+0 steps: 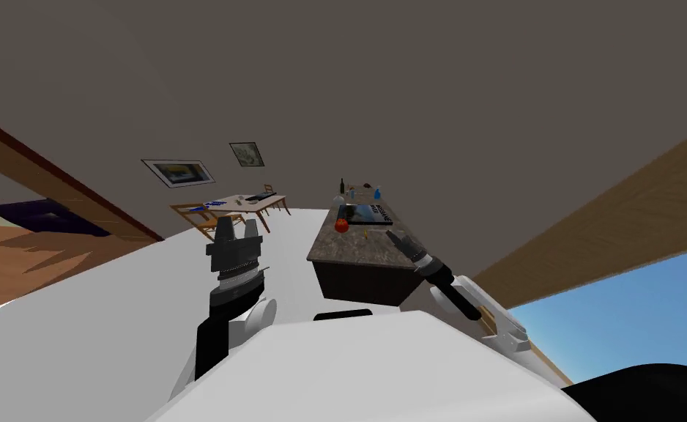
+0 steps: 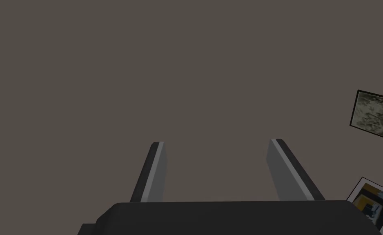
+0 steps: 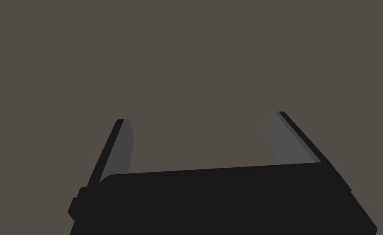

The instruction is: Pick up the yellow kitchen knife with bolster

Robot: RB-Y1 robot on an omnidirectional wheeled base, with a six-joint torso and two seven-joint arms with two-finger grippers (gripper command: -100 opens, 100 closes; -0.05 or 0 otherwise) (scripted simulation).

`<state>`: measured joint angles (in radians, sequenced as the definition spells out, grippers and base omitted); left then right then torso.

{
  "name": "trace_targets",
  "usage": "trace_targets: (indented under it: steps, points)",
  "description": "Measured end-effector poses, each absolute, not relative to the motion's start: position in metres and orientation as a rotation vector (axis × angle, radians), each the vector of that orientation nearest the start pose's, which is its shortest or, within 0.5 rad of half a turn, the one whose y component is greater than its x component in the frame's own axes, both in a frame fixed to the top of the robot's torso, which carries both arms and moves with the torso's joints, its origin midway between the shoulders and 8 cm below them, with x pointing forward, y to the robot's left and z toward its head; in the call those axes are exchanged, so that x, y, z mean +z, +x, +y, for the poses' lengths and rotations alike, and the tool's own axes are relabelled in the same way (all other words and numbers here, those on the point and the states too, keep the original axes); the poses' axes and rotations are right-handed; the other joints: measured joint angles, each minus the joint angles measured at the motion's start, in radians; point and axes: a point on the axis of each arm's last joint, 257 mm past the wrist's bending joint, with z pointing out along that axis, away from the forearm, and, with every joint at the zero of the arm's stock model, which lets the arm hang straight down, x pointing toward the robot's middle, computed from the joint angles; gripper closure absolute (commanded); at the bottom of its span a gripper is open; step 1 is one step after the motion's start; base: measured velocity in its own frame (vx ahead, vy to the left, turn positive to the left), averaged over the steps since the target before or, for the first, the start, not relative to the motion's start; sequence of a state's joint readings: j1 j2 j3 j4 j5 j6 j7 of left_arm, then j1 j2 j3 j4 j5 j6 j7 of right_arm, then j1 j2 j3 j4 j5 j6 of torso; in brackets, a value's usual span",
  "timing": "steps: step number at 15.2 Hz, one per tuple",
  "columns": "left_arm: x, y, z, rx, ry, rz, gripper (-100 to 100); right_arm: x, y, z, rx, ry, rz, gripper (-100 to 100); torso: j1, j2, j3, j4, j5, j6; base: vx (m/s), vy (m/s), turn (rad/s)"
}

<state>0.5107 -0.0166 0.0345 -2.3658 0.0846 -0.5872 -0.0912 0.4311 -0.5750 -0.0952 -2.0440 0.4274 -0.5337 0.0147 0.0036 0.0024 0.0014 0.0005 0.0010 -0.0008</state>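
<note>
Knife: a small yellow sliver (image 1: 365,234) lay on the speckled brown stone-look counter with a dark base (image 1: 349,256), centre of the head frame, just right of a round red thing (image 1: 341,226); it was too small to tell blade from handle or bolster
Left claw: your left gripper (image 1: 237,224) stood released and empty, left of centre, well apart from the counter
Right claw: your right gripper (image 1: 395,236) was also released and empty, over the counter's near right part and nearer the sliver
Step in hand: by my reading, the approach; no grasp was begun
Doing it well: you would likely use the right arm, tip the wrist down until its camera found the sliver, and line the fingers across the handle
Risk: you could nudge the red thing, or pinch the blade
</note>
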Motion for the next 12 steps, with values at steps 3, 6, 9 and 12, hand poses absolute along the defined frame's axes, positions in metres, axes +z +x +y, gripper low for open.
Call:
trace_targets:
  steps: [3,6,9,12]
  points:
    - [0.074,0.304,0.296,-1.261,-0.553,0.453,0,-0.099,0.391,-0.270,0.761,-0.098,1.390,-100,0.000,0.000,0.000,0.000,0.000,0.000,-0.008,0.064,0.344]
    - [0.074,0.303,0.296,-1.261,-0.553,0.453,0,-0.121,0.395,-0.281,0.699,-0.155,1.465,-100,-0.001,0.000,0.000,0.000,0.000,0.001,0.000,0.045,0.175]
    - [0.074,0.304,0.296,-1.261,-0.553,0.453,0,-0.146,0.398,-0.297,0.625,-0.211,1.550,-100,-0.001,0.000,0.000,0.000,0.000,-0.001,-0.001,0.035,0.341]
    - [0.074,0.304,0.296,-1.261,-0.553,0.453,0,-0.161,0.399,-0.316,0.558,-0.263,1.620,-100,-0.003,0.000,0.000,0.000,-0.001,0.000,-0.001,0.023,0.202]
